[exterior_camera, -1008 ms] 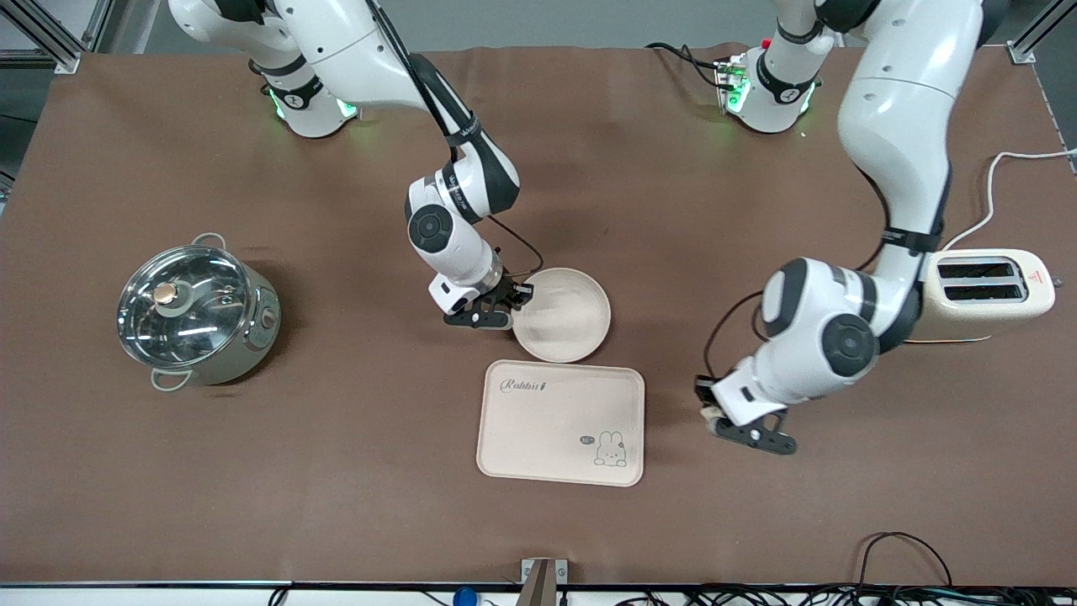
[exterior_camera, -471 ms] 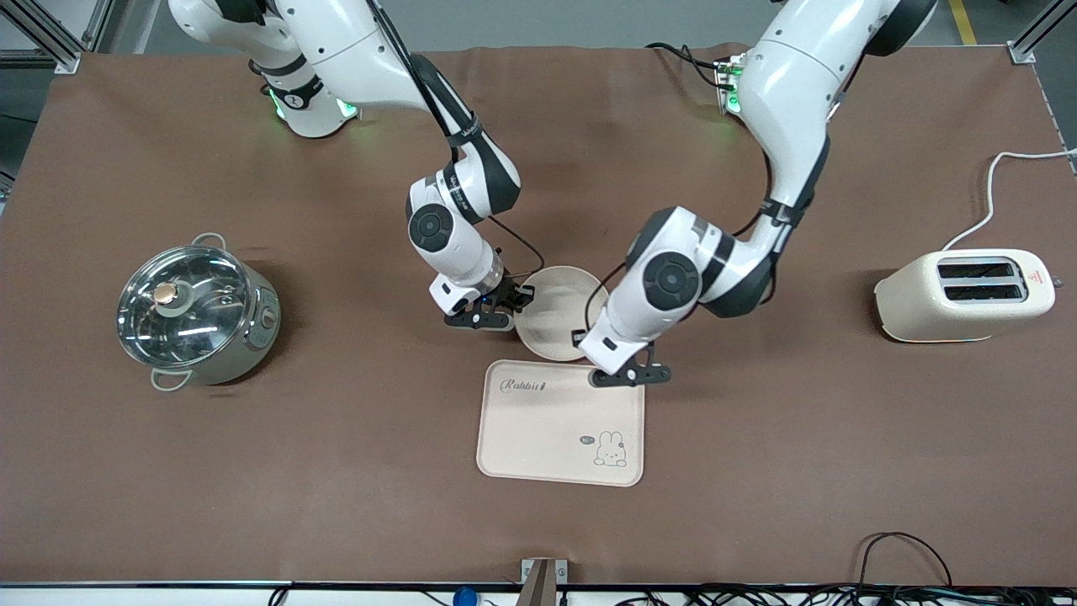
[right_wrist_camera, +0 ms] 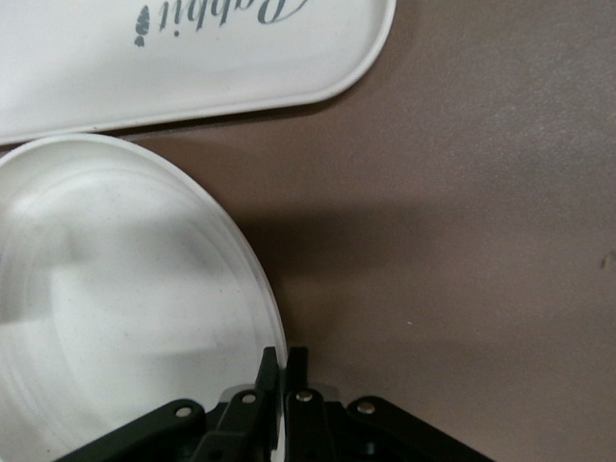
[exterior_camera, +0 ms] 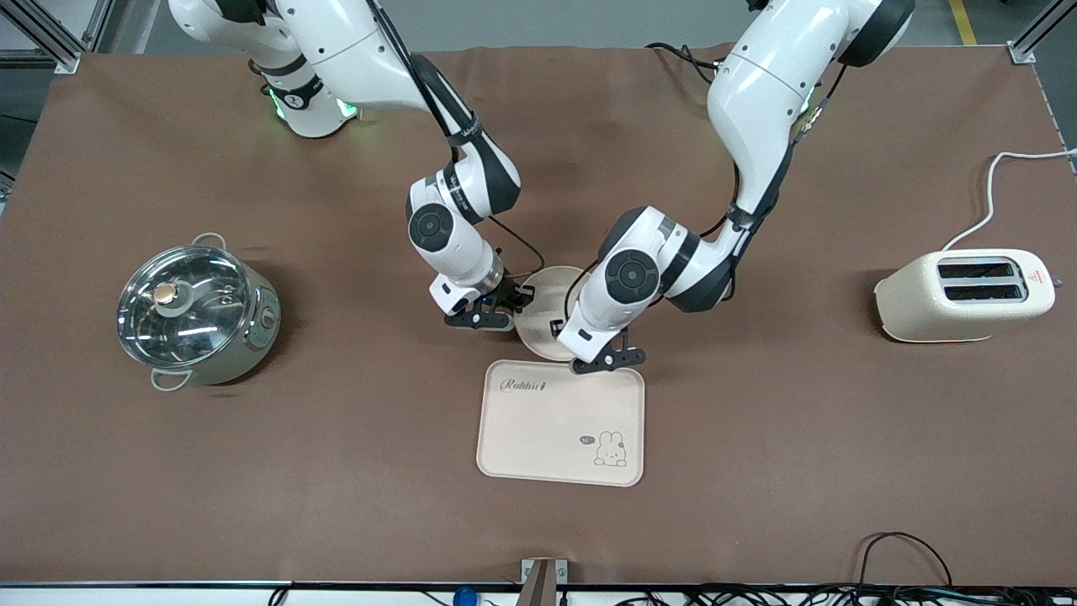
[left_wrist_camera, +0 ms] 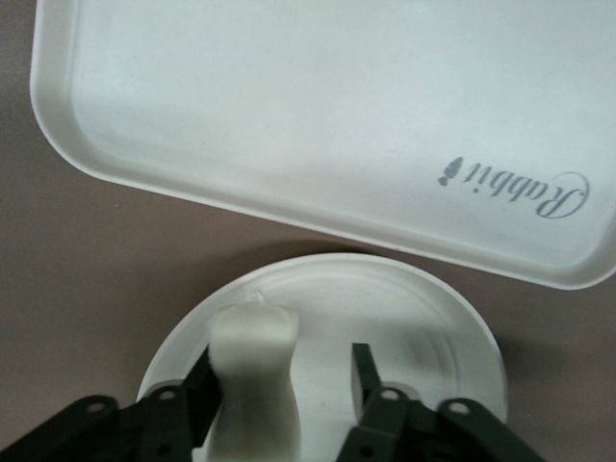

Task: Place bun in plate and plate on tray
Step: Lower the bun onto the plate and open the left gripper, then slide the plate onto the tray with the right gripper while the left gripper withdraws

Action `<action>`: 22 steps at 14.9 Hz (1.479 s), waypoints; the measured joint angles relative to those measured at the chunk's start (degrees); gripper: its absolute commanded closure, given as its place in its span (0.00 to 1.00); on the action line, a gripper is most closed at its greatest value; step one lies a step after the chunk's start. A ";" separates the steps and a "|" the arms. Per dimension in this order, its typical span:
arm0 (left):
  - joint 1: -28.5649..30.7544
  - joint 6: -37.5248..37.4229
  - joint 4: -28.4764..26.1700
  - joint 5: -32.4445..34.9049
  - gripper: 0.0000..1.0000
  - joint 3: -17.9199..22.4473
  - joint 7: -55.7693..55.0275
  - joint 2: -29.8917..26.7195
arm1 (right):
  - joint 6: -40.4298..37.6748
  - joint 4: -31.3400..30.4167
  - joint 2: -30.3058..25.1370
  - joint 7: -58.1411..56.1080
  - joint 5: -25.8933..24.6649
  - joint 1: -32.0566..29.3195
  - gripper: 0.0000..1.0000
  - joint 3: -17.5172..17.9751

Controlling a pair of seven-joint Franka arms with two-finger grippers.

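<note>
The round cream plate (exterior_camera: 543,324) lies on the brown table, just farther from the front camera than the cream "Rabbit" tray (exterior_camera: 559,421). My right gripper (exterior_camera: 505,318) is shut on the plate's rim at the right arm's end; the right wrist view shows its fingers (right_wrist_camera: 272,371) pinching the rim of the plate (right_wrist_camera: 125,289). My left gripper (exterior_camera: 607,360) hangs over the plate's edge nearest the tray. In the left wrist view the left gripper (left_wrist_camera: 284,366) is open. The pale bun (left_wrist_camera: 252,375) rests against one finger, a gap to the other, over the plate (left_wrist_camera: 404,308), with the tray (left_wrist_camera: 289,96) close by.
A steel pot with a glass lid (exterior_camera: 198,316) stands toward the right arm's end of the table. A cream toaster (exterior_camera: 968,295) with a white cable stands toward the left arm's end. Bare brown table surrounds the tray.
My left arm has swung from the table near the toaster to over the plate, bringing the bun. The right gripper has stayed on the plate's rim.
</note>
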 measured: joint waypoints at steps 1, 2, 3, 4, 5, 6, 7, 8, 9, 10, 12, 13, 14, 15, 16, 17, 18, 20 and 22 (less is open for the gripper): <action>0.02 0.01 -0.09 0.00 0.00 0.07 -0.44 0.00 | 0.12 -0.01 0.01 -0.01 0.00 0.02 1.00 0.00; 0.02 0.02 -0.10 0.00 0.00 0.08 -0.98 -0.01 | 0.22 -0.02 0.02 -0.02 0.00 0.04 1.00 0.00; -0.01 0.02 -0.10 0.00 0.00 0.08 -1.40 -0.01 | 0.30 -0.04 0.02 -0.02 0.00 0.06 1.00 0.00; -0.02 0.02 -0.10 0.00 0.00 0.08 -1.95 -0.02 | 0.35 -0.04 0.02 -0.02 0.00 0.07 1.00 0.00; 0.00 0.02 -0.09 0.00 0.00 0.09 -2.08 -0.07 | 0.39 -0.05 0.02 -0.02 0.00 0.07 1.00 0.00; 0.14 0.04 -0.04 0.00 0.00 0.20 -2.03 -0.27 | 0.47 -0.05 0.03 -0.02 0.00 0.08 1.00 0.00; 0.62 -0.11 0.12 0.37 0.00 0.47 -1.14 -0.79 | 0.74 -0.04 0.03 -0.02 0.03 0.09 1.00 0.00; 1.80 -0.79 0.29 1.31 0.00 0.81 1.27 -1.88 | 1.49 -0.04 0.04 0.07 0.28 0.09 1.00 -0.01; 3.70 -2.16 0.48 2.41 0.00 1.01 4.26 -3.46 | 2.53 -0.03 0.06 0.07 1.03 0.08 1.00 -0.05; 6.20 -4.18 0.67 3.06 0.00 1.07 7.79 -5.51 | 3.22 0.02 0.05 0.07 1.47 0.07 1.00 -0.13; 11.57 -9.94 0.92 3.37 0.00 1.07 16.19 -10.54 | 4.17 0.61 0.02 0.07 1.94 -0.02 1.00 -0.49; 13.99 -13.03 1.06 3.40 0.00 1.10 19.98 -13.38 | 4.82 1.37 -0.03 0.08 2.07 -0.25 1.00 -0.80; 16.00 -15.90 1.24 3.43 0.00 1.11 23.13 -16.26 | 5.08 2.70 -0.06 0.09 2.11 -0.69 1.00 -1.10; 17.93 -18.91 1.39 3.49 0.00 1.12 26.13 -19.40 | 5.01 4.64 -0.03 0.09 2.13 -1.39 1.00 -1.27; 19.80 -21.68 1.51 3.55 0.00 1.13 29.02 -22.66 | 4.40 6.78 0.16 0.09 2.15 -2.41 1.00 -1.32; 21.52 -23.84 1.57 3.57 0.00 1.14 31.63 -25.73 | 3.27 8.95 0.77 0.09 2.16 -3.62 1.00 -1.32; 23.12 -25.97 1.58 3.58 0.00 1.15 33.83 -28.82 | 2.08 11.39 2.03 0.09 2.17 -4.94 1.00 -1.30; 25.18 -31.03 1.54 3.60 0.00 1.17 36.23 -33.94 | 1.55 16.33 6.25 0.09 2.30 -7.30 1.00 -1.26; 25.80 -36.13 1.55 3.95 0.00 1.20 37.46 -37.65 | 0.62 21.41 11.16 0.08 2.64 -9.55 1.00 -1.11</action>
